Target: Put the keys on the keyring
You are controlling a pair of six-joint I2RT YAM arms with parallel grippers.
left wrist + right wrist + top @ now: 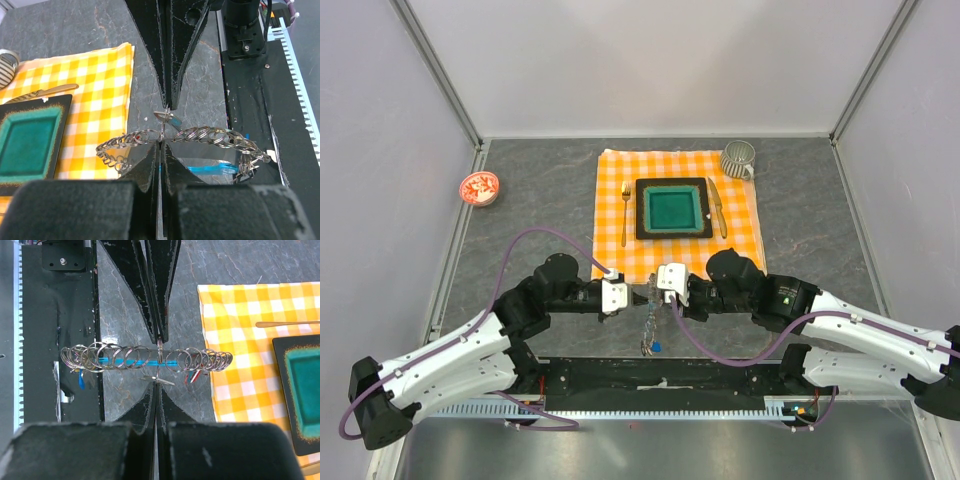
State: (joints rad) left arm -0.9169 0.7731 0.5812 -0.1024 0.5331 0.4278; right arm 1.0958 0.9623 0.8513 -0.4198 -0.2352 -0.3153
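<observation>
Fig. Two-arm threading pose, top, L-wrist and R-wrist views. The left gripper (161, 150) and right gripper (157, 392) meet tip to tip above the bare table (540, 200), just in front of the checked cloth (610, 240), both jaw pairs clenched. The L jaws pinch one coil near the middle of the keyring (125, 358), which runs front to back btw. the two arms as a row of thin overlapping wire loops w/ a cyan clip (215, 169) running along it. The R jaws appear to nip a tiny key (159, 380) lying just beside that same coil; whether the key touches the wire cannot be told. A blue tag (81, 382) and a red tag (190, 378) hang from loops toward either end, prob. other keys. Handling (judged): the ring is light, springy and slick, so it will sag and swing at both free ends and is best held on a single coil close to the work point, as here. The key is stiff but very small and easily twisted out of a tip pinch, so take it by the head, leaving the hole free. Room: open stone to L and R of the tips. The cloth edge lies just beyond, w/ plate (642, 210), fork (626, 212), knife (717, 208) and mug (738, 157) farther back. The black strip (660, 378) at the near edge sits under the drooping end of the ring, a likely snag. The red-and-white dish (479, 187) is well apart at far L.
</observation>
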